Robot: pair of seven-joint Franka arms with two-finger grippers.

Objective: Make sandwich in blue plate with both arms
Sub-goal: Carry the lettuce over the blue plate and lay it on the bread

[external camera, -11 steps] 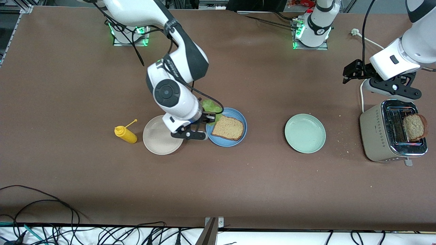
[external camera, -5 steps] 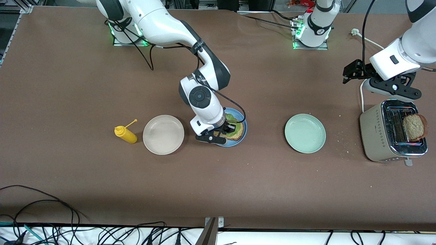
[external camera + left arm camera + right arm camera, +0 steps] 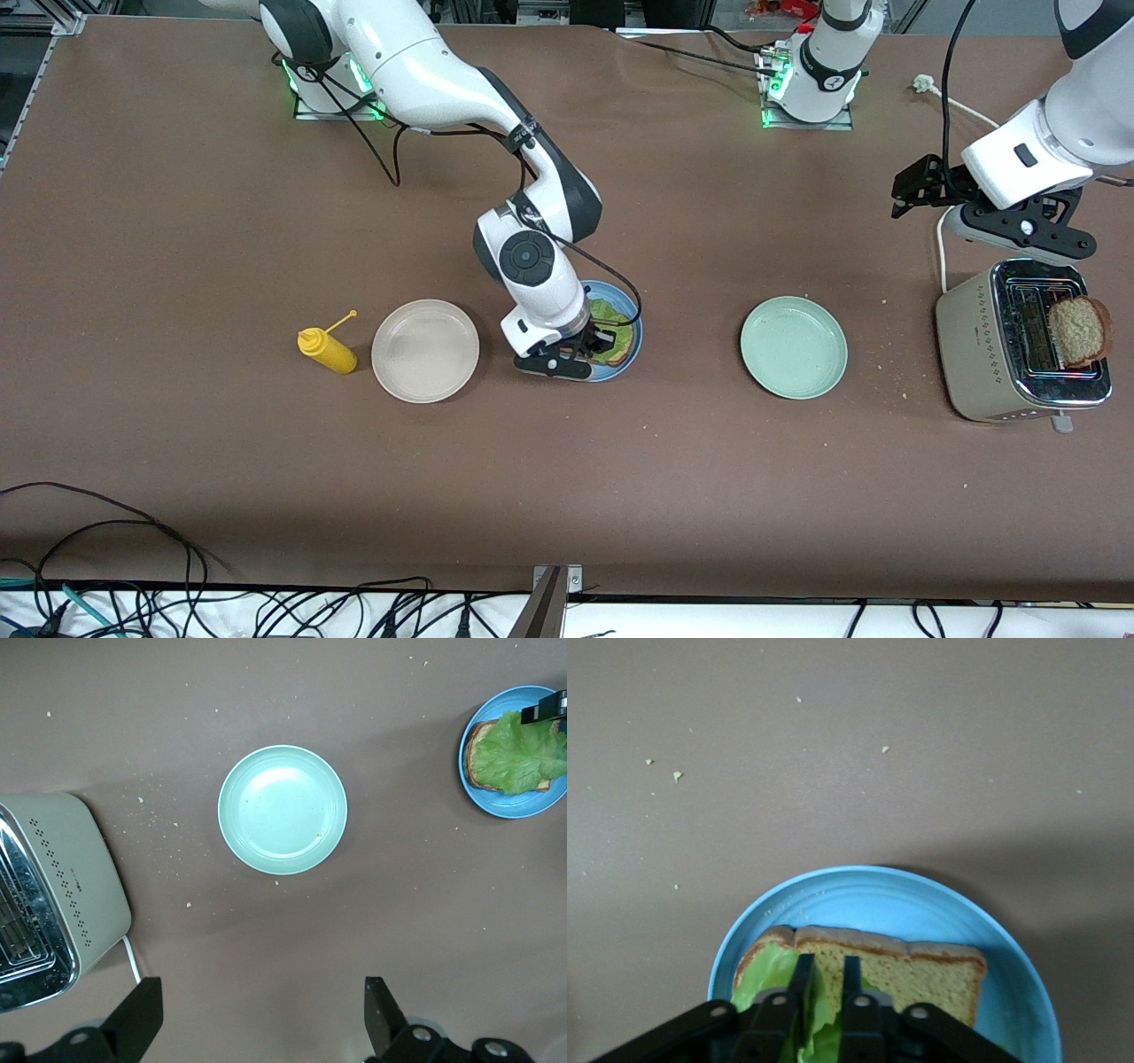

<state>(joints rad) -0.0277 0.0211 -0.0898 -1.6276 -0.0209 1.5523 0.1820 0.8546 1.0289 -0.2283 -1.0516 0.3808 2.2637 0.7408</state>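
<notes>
The blue plate carries one slice of brown bread with a ruffled green lettuce leaf lying on it. My right gripper is low over the plate, its fingers a narrow gap apart with the leaf's edge between them. A second bread slice stands in the toaster. My left gripper waits wide open and holding nothing, up over the table beside the toaster. The left wrist view shows the plate with the lettuce on the bread.
A pale green plate lies between the blue plate and the toaster. A beige plate and a yellow squeeze bottle sit toward the right arm's end. Crumbs dot the table near the toaster.
My right arm carried the lettuce from beside the beige plate over the blue plate and down onto the bread, and its fingers have parted slightly. The left arm has not moved.
</notes>
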